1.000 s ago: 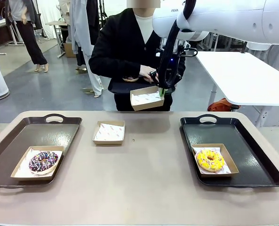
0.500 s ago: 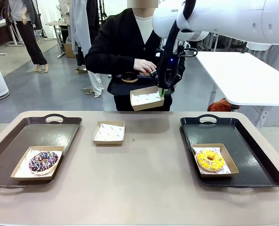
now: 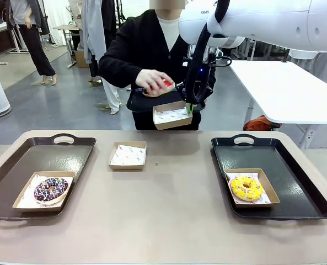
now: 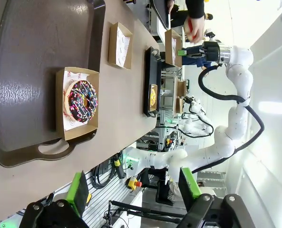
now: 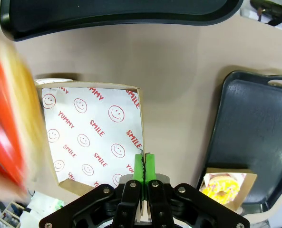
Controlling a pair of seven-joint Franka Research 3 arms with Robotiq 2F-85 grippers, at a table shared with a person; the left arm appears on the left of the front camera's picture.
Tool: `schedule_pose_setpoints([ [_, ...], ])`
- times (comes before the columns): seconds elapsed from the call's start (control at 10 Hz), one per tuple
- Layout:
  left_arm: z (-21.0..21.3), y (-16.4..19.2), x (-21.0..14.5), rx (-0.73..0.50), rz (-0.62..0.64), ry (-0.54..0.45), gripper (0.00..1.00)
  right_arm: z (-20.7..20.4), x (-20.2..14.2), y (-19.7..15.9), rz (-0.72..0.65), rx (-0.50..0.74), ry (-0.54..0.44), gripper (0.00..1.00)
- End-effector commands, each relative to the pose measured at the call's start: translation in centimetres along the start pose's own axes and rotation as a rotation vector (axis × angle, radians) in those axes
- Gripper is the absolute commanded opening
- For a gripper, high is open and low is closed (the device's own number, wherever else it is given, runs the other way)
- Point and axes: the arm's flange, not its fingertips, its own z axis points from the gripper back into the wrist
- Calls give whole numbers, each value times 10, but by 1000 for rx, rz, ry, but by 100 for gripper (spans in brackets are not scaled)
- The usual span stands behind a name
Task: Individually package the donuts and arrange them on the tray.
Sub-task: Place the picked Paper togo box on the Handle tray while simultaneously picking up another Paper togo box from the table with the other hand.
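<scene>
My right gripper [image 3: 189,107] is shut on the rim of an empty paper-lined box [image 3: 171,116] and holds it in the air over the table, near its far edge. The person's hand carries the red donut [image 3: 162,85] just above that box. In the right wrist view the green pads [image 5: 144,164] pinch the box wall [image 5: 91,137], and the red donut [image 5: 5,118] is a blur at the left. The yellow donut [image 3: 246,187] lies boxed on the right tray [image 3: 295,165]. The sprinkled chocolate donut [image 3: 51,189] lies boxed on the left tray [image 3: 20,165]. My left gripper [image 4: 133,187] hangs open, well off that tray.
A second empty box [image 3: 128,154] sits on the table between the trays. The person holds a small black tray [image 3: 144,103] against their body, behind the raised box. The table's middle and front are bare tan surface. A white table [image 3: 284,88] stands at the back right.
The person's hand has picked the red donut up from their small tray and brought it over towards the box I hold. Neither arm has moved.
</scene>
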Motion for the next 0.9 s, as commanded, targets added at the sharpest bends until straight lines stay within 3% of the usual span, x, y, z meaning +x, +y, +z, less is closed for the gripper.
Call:
schedule_pose_setpoints([
  [0.0, 2, -1, -1, -4, 6, -5, 100, 1, -1, -2, -1, 0, -6, 0],
  [0.8, 2, -1, -1, -4, 6, -5, 100, 1, -1, -2, -1, 0, -6, 0],
])
